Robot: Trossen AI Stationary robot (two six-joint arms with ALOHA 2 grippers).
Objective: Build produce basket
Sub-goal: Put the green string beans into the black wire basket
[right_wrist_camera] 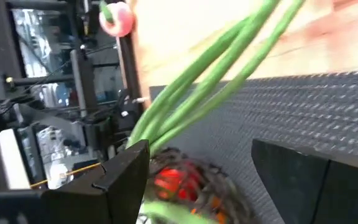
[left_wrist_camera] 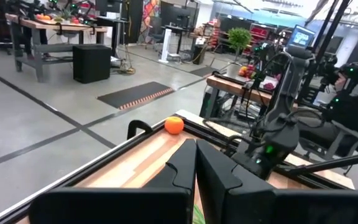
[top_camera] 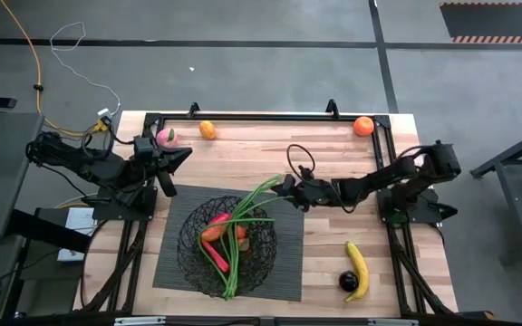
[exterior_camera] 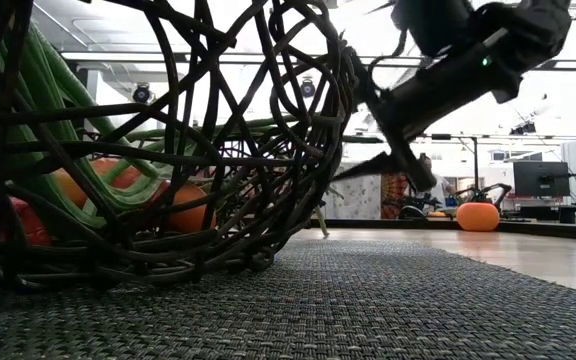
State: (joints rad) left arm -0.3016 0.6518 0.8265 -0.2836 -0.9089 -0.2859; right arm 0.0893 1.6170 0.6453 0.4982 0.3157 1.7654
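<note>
The black wire basket (top_camera: 227,244) stands on a dark ribbed mat. It holds red peppers (top_camera: 214,222), an orange piece and long green beans (top_camera: 259,195). The beans' ends stick out over the basket's far right rim. My right gripper (top_camera: 286,186) is open, just right of those bean ends. In the right wrist view the beans (right_wrist_camera: 216,74) run past its spread fingers (right_wrist_camera: 197,149). My left gripper (top_camera: 184,156) is shut and waits at the table's left, near the pink peach (top_camera: 164,138). A banana (top_camera: 358,269) and a dark round fruit (top_camera: 347,282) lie at the near right.
A small yellow fruit (top_camera: 207,129) lies by the far edge and a bigger orange (top_camera: 362,126) sits at the far right corner. The mat (top_camera: 284,272) covers the table's near middle. Bare wood lies between the mat and the far edge. A black frame rail edges the table.
</note>
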